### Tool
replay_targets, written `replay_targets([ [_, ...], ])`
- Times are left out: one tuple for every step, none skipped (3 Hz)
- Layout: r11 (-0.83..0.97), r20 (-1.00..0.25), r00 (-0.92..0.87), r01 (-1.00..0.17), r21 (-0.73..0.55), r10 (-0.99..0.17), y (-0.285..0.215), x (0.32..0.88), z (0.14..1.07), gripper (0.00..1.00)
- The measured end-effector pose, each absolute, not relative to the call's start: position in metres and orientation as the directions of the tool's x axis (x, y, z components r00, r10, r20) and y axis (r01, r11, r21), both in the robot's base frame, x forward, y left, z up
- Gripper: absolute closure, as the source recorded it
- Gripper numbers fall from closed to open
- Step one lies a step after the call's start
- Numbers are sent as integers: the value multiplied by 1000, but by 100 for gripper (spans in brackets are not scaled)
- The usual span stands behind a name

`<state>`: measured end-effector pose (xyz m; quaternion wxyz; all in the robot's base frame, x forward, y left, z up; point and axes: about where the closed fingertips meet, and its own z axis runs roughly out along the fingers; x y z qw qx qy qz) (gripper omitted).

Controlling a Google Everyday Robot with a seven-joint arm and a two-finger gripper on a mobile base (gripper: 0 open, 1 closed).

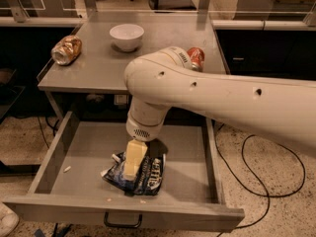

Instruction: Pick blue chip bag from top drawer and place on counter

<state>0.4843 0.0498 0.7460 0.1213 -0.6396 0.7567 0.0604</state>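
- top drawer pulled well out, grey metal with low side walls; small dark handle on its front panel
- blue chip bag lying crumpled on the bottom of the top drawer, near the front panel and about midway between the side walls; white lettering facing up
- gripper down inside the top drawer, right on the blue chip bag; pale part laid across the bag's left half, touching it; clamped on the bag or loose, cannot tell
- arm, thick and cream, reaching in from the right of the top drawer and bending down over its rear half
- surface just above and behind the top drawer, flat grey metal, about as wide
- white bowl upright on the surface, beyond the top drawer's rear, left of centre
- crushed gold-brown can on its side on the surface, above the top drawer's left rear corner
- red soda can on the surface above the top drawer's right rear corner, partly hidden behind the arm; upright or tilted, cannot tell
- small pale scrap on the bottom of the top drawer, close to the left wall, well apart from the bag
- black cable looping over the speckled floor to the right of the top drawer
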Motion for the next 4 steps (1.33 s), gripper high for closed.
replay_targets([
  [174,-260,-152,-983,-63,-954,50,484,745,0],
  [181,-262,-165,-983,-39,-951,53,483,735,0],
  [184,-262,-176,-983,-6,-949,64,485,713,0],
  [180,-258,-175,-984,3,-950,72,496,698,0],
])
